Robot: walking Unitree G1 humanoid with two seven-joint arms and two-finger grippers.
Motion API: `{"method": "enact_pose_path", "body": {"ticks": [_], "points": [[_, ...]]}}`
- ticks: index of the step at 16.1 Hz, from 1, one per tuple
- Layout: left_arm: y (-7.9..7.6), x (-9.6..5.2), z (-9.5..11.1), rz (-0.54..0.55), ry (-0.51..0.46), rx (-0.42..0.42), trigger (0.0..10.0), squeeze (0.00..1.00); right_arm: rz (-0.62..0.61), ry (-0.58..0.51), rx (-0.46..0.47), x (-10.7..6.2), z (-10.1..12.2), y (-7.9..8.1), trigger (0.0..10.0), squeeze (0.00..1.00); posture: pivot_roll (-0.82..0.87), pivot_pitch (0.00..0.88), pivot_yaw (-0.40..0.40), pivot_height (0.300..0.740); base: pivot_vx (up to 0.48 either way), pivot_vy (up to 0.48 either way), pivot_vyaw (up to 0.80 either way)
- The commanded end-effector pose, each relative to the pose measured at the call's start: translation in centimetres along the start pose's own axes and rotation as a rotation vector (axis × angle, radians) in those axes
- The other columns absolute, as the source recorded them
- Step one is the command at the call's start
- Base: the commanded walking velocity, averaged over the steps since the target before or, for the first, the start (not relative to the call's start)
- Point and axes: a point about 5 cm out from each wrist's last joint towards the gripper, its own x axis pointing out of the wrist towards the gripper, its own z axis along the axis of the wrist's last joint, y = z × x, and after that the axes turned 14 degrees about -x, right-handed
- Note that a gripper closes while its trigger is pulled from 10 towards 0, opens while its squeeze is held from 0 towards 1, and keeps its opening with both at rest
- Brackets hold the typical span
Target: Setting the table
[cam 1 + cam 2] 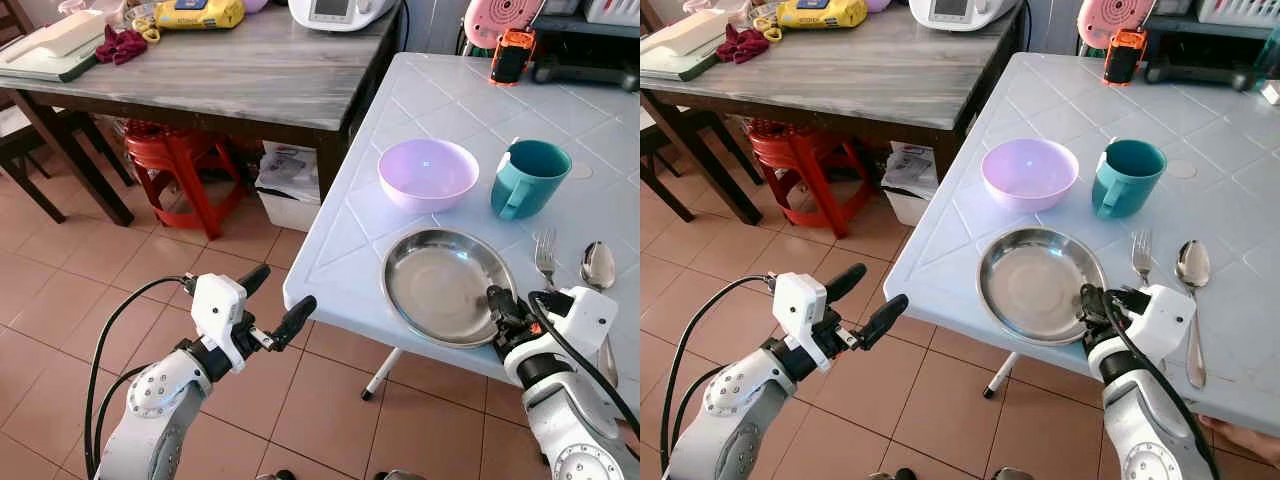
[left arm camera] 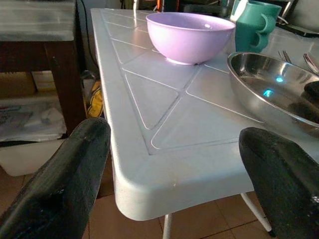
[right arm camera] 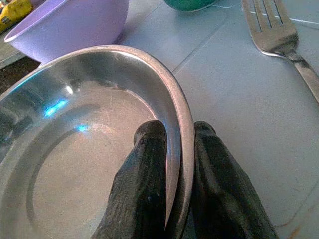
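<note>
A round steel plate (image 1: 440, 283), shallow, polished and faintly scratched, is seen near the front edge of a pale plastic table (image 1: 440, 110) whose top is moulded with grooved triangles. Its raised rim is pinched at about 4 o'clock by the right gripper (image 3: 172, 174), one black finger inside the rim and one outside, clamped on the metal. At 12 o'clock from the plate stands a glossy lilac bowl (image 1: 427, 172), with a teal mug (image 1: 526, 177) at about 1 o'clock, its handle turned toward the robot. A steel fork (image 1: 545, 257) and spoon (image 1: 597, 266) lie side by side at 3 o'clock, close to the plate. The left gripper (image 1: 276, 300) is held in the air off the table's near corner, at roughly 9 o'clock from the plate, its fingers spread wide with nothing between them.
</note>
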Motion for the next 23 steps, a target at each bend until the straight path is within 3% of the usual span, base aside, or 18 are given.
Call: {"method": "enact_pose_path", "body": {"ticks": [1,4,5,6,8,9,10,16,19,23], "points": [[0.2,-0.2,0.2,0.010,0.002,0.018,10.0,0.00,-0.048,0.102,0.018,-0.3,-1.9,-0.6,0.0,0.00,-0.16,0.162,0.091,0.740,0.000,0.000,0.00],[1.1,0.1,0.7,0.078,-0.025,0.021,10.0,0.00,-0.033,0.063,0.062,0.1,-1.0,0.3,0.0,0.00,-0.17,0.161,0.090,0.740,0.000,0.000,0.00],[1.6,0.2,0.9,0.125,-0.039,0.045,10.0,0.00,-0.022,0.041,0.073,0.2,-0.6,0.6,0.0,0.00,-0.17,0.161,0.090,0.740,0.000,0.000,0.00],[2.9,0.4,1.3,0.239,-0.068,0.066,10.0,0.00,0.015,-0.022,0.059,0.3,0.5,1.3,0.0,0.00,-0.17,0.161,0.090,0.740,0.000,0.000,0.00],[3.5,0.6,1.5,0.289,-0.076,0.059,10.0,0.00,0.026,-0.062,0.046,0.2,1.1,1.5,0.0,0.00,-0.17,0.148,0.087,0.740,0.000,0.000,0.00],[4.3,0.9,1.9,0.342,-0.094,0.036,10.0,0.00,0.045,-0.132,0.055,0.1,2.3,2.0,5.5,0.00,-0.17,0.142,0.087,0.740,0.000,0.000,0.00],[4.7,1.1,2.1,0.360,-0.107,0.030,10.0,0.00,0.031,-0.150,0.054,0.2,2.6,1.9,10.0,0.00,-0.17,0.142,0.087,0.740,0.000,0.000,0.00],[5.2,1.7,2.2,0.379,-0.117,0.030,10.0,0.00,0.019,-0.155,0.039,0.4,2.5,1.8,10.0,0.00,-0.17,0.126,0.087,0.740,0.000,0.000,-0.53],[5.1,1.8,2.0,0.374,-0.113,0.028,10.0,0.00,0.016,-0.156,0.036,0.5,2.4,1.9,10.0,0.00,-0.17,0.122,0.088,0.740,0.000,0.292,-0.69],[5.3,1.8,2.0,0.373,-0.113,0.033,10.0,0.00,0.007,-0.160,0.024,0.5,2.3,1.7,10.0,0.00,-0.17,0.124,0.090,0.740,0.000,0.311,0.00]]}}
